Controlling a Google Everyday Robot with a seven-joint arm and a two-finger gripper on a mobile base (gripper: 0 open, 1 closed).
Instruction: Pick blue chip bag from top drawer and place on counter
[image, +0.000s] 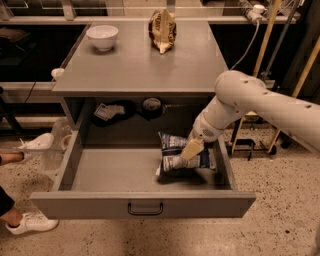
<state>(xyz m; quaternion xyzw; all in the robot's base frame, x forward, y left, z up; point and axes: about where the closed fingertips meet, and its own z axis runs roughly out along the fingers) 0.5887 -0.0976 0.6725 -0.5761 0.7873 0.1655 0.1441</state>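
The blue chip bag (176, 151) is a crinkled dark-blue foil bag with white print at the right side of the open top drawer (100, 172). It hangs a little above the drawer floor and casts a shadow under it. My gripper (192, 148) reaches down from the right and is shut on the bag's right part. The grey counter (140, 62) is above the drawer.
A white bowl (102, 36) and an upright brown and tan bag (162, 30) stand at the back of the counter. Small items (110, 111) lie in the recess behind the drawer. A person's white shoes (29, 222) are at the left on the floor.
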